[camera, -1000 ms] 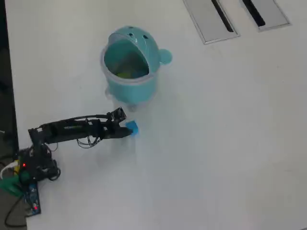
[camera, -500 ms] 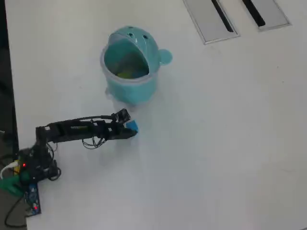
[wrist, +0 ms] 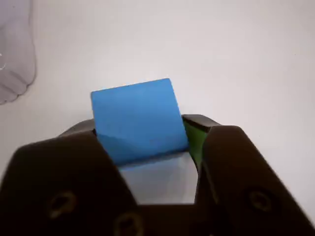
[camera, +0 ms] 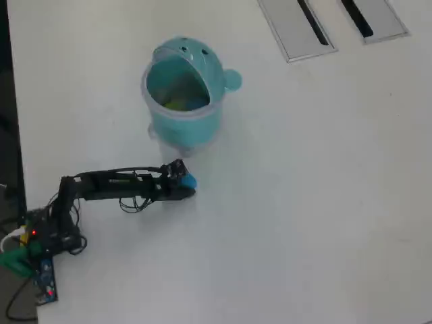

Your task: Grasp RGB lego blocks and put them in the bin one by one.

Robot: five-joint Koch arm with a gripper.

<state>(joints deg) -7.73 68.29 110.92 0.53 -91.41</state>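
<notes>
Reaching further out than a second ago, the arm (camera: 115, 185) has carried its claw (camera: 187, 189) over the blue block (wrist: 138, 120), whose sides sit between the two jaws. Block and claw lie on the white table (camera: 304, 202) just below the bin (camera: 182, 94).

Blue lego block (wrist: 137, 119) near open teal bin (camera: 182, 121).

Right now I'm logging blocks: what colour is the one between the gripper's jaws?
Blue block, clearest in the wrist view.
</notes>
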